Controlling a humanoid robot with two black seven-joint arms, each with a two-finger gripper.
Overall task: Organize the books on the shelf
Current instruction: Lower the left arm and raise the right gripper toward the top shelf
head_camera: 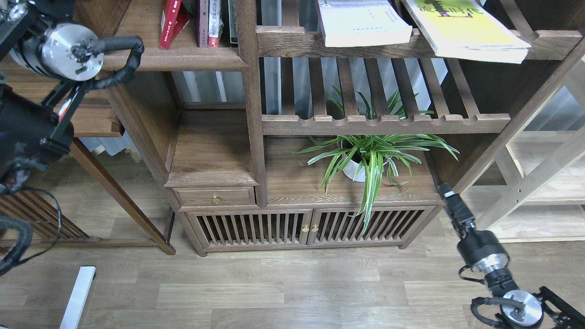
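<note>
Lying flat on the far slatted rack (pixel 397 39), the white book (pixel 363 23) sat up-left of the right end effector (pixel 445 191), whose fingers I could not tell apart.

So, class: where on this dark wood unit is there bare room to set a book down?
Free: the small shelf top above the brass-knobbed drawer, left of the upright post. Crowded: the plant fills the ledge to the right, and the white book and yellow-green book cover the top slatted rack.
</note>
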